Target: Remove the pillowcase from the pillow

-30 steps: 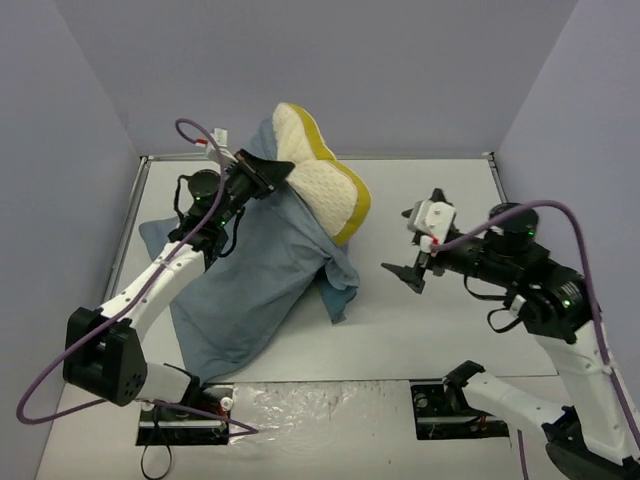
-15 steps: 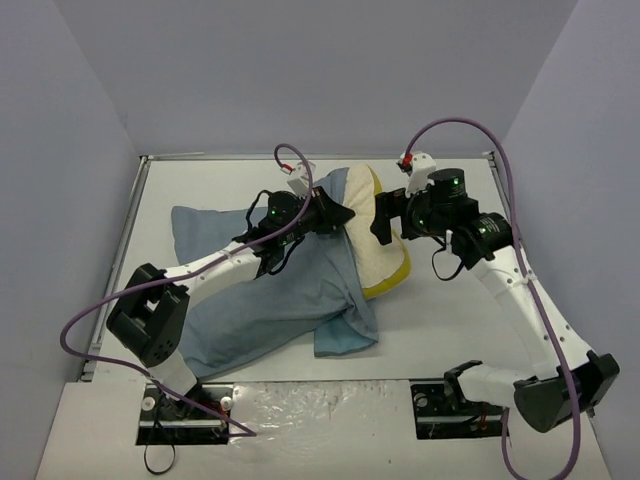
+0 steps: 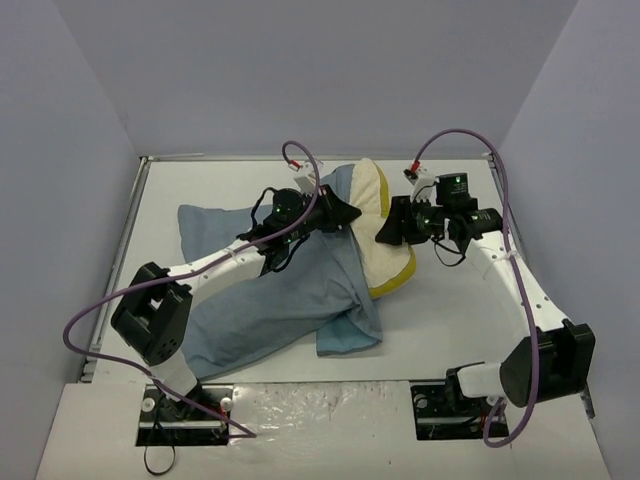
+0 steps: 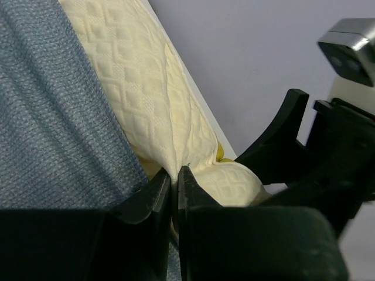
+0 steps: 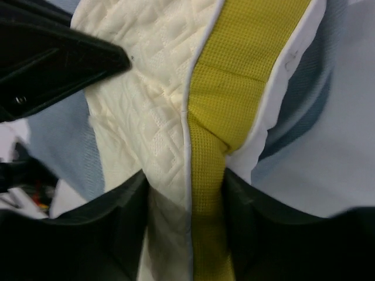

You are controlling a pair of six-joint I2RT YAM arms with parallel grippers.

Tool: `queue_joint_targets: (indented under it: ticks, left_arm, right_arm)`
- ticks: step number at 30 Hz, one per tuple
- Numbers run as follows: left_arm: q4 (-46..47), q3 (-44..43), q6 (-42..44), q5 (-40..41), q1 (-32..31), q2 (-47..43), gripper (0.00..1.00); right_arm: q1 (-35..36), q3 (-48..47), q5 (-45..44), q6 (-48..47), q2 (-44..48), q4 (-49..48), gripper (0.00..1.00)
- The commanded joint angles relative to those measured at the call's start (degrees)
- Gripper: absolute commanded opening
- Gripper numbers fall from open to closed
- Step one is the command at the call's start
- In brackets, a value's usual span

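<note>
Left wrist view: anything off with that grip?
Yes. The left hand is shut where pillowcase meets pillow. The pillow's quilted cover puckers into its tips, so it seems to pinch the pillow too, not just the case.

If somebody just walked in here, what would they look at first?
Probably the fat cream pillow with its bright yellow edge, poking out of the blue-grey pillowcase in the middle of the table. Next, the two black pincers meeting at it. The left pincer is pinched shut on its quilted cover, and the right pincer squeezes the yellow edge from the other side.
</note>
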State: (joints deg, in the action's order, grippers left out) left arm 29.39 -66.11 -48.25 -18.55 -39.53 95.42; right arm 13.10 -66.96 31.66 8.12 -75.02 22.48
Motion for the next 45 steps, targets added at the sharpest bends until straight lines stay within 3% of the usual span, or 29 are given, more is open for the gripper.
queue_joint_targets:
  ticks: [1,3,6,8,10,11,12,13,17,18,22,26,29,40,41,45]
  left_arm:
    - [7.5,-6.0,1.4,-4.6,-1.8,-2.3,0.02]
    - [7.4,-7.0,1.8,-5.4,-1.9,-2.4,0.02]
    - [6.5,-8.1,2.2,-6.4,-1.9,-2.7,0.02]
    - [4.9,-9.0,2.8,-7.5,-1.8,-2.9,0.04]
    - [1.0,-10.7,4.3,-8.1,-1.6,-3.8,0.26]
    - [-1.2,-11.2,5.3,-7.7,-1.6,-4.7,0.62]
    - [-4.0,-11.8,6.7,-6.9,-1.4,-7.0,0.84]
    - [-9.9,-12.4,10.1,-5.5,-1.3,-8.5,0.96]
    - [-23.3,-8.6,15.4,4.6,-0.3,-18.7,0.94]
    - [-28.5,-6.9,15.6,10.2,0.1,-23.6,0.94]
    - [-39.4,5.6,10.4,24.5,1.9,-34.5,0.95]
    - [-44.8,17.0,3.2,24.9,9.5,-39.3,0.95]
    - [-46.9,22.1,0.7,25.5,10.2,-38.9,0.95]
    - [-35.9,31.4,-1.2,21.9,11.7,-31.7,1.0]
    - [-33.3,32.1,-1.7,21.1,11.9,-31.7,0.85]
    - [-30.4,33.7,-3.0,20.1,13.1,-31.7,0.41]
  right_arm:
    - [-3.9,0.0,20.7,-2.2,-3.8,-1.6,0.39]
    - [-5.4,-0.3,26.4,-3.5,-4.3,-1.4,0.3]
    - [-7.8,-1.4,33.2,-5.1,-2.8,-1.4,0.01]
    - [-9.4,-2.1,33.3,-6.4,-1.5,-1.3,0.0]
    - [-10.0,-3.4,30.7,-8.7,0.4,-0.2,0.0]
    - [-11.2,-3.6,28.3,-11.1,1.2,-0.1,0.0]
    - [-12.1,-3.7,27.8,-12.0,2.5,0.0,0.0]
    - [-12.8,-3.8,27.0,-12.7,3.0,-0.1,0.0]
    - [-22.0,-3.3,29.9,-17.6,5.8,0.0,0.0]
    - [-25.7,-3.1,32.0,-20.0,6.4,0.3,0.0]
    - [-32.4,-2.6,35.9,-27.2,4.8,2.6,0.0]
    - [-33.5,-4.3,37.4,-36.3,-0.2,10.2,0.0]
    - [-33.8,-3.4,35.6,-38.7,-1.3,10.7,0.0]
    - [-33.8,-2.3,34.3,-44.4,-1.4,14.3,0.0]
    - [-33.8,-2.3,34.2,-44.8,-1.6,14.4,0.0]
    - [-33.8,-2.3,34.1,-45.5,-1.8,15.3,0.0]
